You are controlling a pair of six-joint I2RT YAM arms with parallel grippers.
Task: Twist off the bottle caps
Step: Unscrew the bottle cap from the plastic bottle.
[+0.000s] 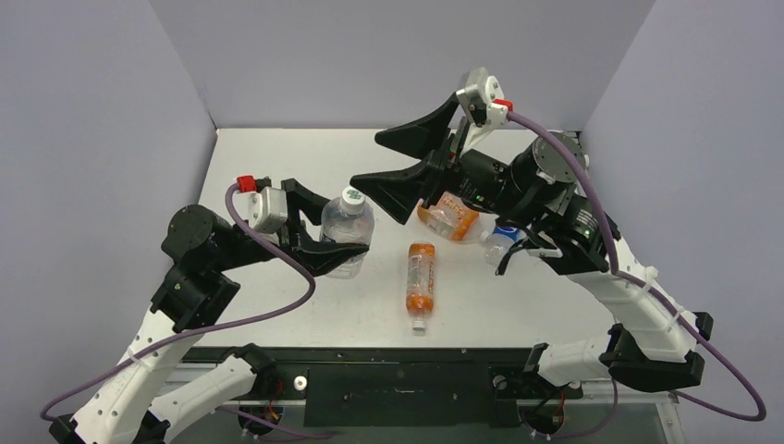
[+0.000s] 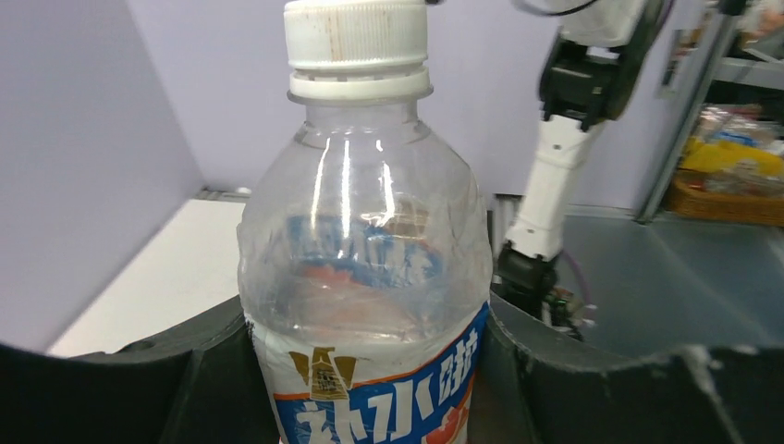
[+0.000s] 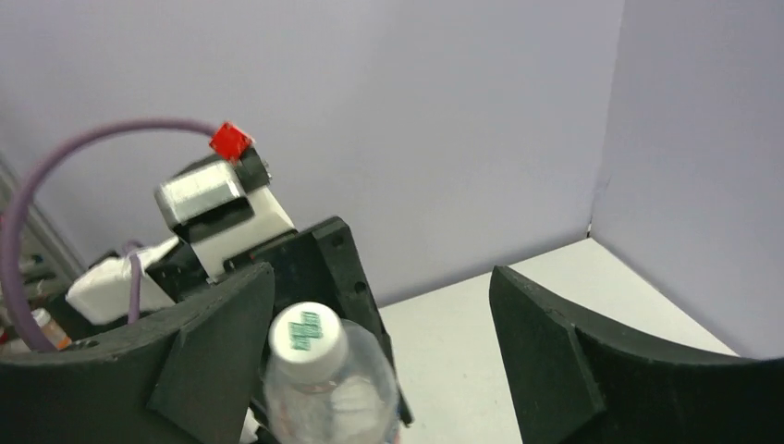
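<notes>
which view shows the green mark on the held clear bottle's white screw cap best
Right wrist: looks down on the white screw cap, green mark clear. Top external shows it tiny; left wrist only the cap's side.

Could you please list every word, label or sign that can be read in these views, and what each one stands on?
"补水啦", white characters cut off at the bottom, my best reading: blue label band of the clear plastic bottle.
Gold emblem above it: too small to read.
Green cross-like mark, no letters: that bottle's white round screw cap.
Print on the slim orange bottle and the wide orange bottle: too small to read.
</notes>
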